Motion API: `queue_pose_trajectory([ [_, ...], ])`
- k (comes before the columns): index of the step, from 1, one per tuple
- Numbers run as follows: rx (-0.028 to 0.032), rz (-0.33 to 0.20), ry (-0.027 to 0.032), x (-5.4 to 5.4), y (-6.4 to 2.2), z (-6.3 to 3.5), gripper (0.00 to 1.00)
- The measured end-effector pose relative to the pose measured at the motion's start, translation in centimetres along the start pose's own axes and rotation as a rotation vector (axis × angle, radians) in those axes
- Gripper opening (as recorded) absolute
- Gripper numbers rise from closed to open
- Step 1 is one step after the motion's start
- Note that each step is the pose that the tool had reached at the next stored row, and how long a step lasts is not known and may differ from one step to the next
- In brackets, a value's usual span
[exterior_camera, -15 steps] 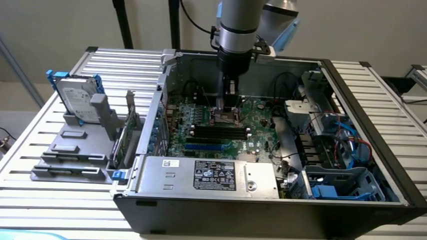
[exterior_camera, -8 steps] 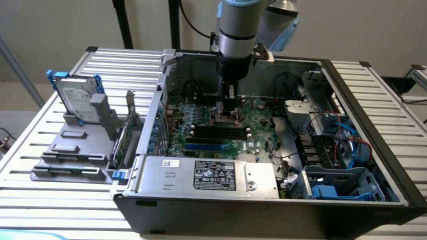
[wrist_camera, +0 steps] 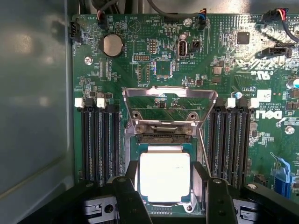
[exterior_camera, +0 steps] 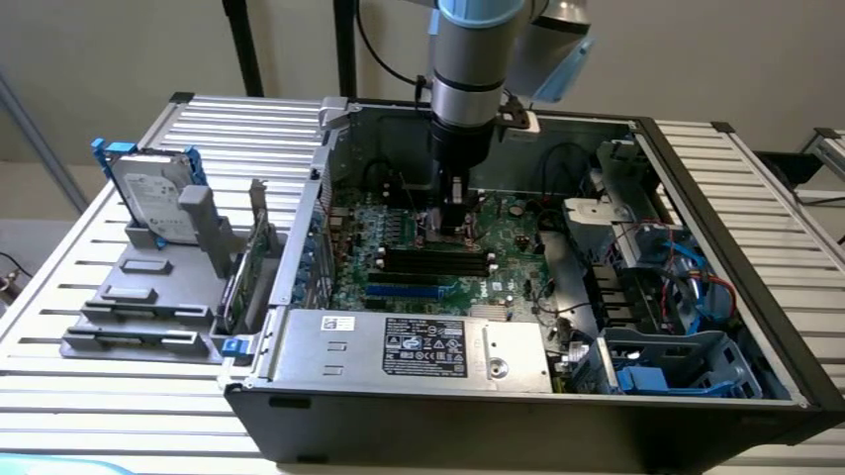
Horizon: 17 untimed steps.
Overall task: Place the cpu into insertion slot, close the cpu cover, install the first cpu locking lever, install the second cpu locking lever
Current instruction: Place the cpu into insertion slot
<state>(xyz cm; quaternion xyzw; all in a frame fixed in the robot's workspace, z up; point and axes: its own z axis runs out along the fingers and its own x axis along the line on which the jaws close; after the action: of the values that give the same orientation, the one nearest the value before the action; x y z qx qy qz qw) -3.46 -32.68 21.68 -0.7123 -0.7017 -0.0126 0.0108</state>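
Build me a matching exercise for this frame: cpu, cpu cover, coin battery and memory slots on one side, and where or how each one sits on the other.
Things:
1. flat square silver-topped cpu
2. thin silver metal cpu cover frame
3. round silver coin battery
4. long black memory slots

Places or states:
A. in rows on both sides of the square black insertion slot
B. swung up, open
C. in a round holder on the green board
D. at that insertion slot

Pairs: 1-D, 2-B, 3-C, 4-A
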Motion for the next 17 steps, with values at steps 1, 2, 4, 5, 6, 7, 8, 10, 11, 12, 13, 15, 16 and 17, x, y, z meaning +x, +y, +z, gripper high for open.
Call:
queue_pose_trajectory([
  [1,0.0000,0.000,0.0001,0.0,0.00,0.11,0.55],
  [2,0.0002,0.000,0.0000,0.0,0.00,0.23,0.55],
  [4,0.0014,0.000,0.0001,0.0,0.00,0.47,0.55],
  [5,0.0025,0.000,0.0001,0.0,0.00,0.60,0.55],
  [6,0.0037,0.001,0.0000,0.0,0.00,0.70,0.55],
  [7,0.0054,0.001,-0.0001,0.0,0.00,0.79,0.55],
  [8,0.0073,0.002,-0.0001,0.0,0.00,0.87,0.55],
  [10,0.0115,0.004,0.0000,0.0,0.01,0.98,0.55],
  [11,0.0130,0.005,-0.0001,0.0,0.01,1.01,0.55],
  [12,0.0140,0.006,-0.0003,0.0,0.03,1.03,0.55],
  [13,0.0147,0.007,-0.0002,0.0,0.06,1.06,0.55],
  [15,0.0156,0.008,-0.0004,0.0,0.14,1.10,0.55],
  [16,0.0157,0.008,-0.0002,0.0,0.19,1.13,0.55],
  [17,0.0158,0.008,-0.0001,0.0,0.22,1.16,0.55],
])
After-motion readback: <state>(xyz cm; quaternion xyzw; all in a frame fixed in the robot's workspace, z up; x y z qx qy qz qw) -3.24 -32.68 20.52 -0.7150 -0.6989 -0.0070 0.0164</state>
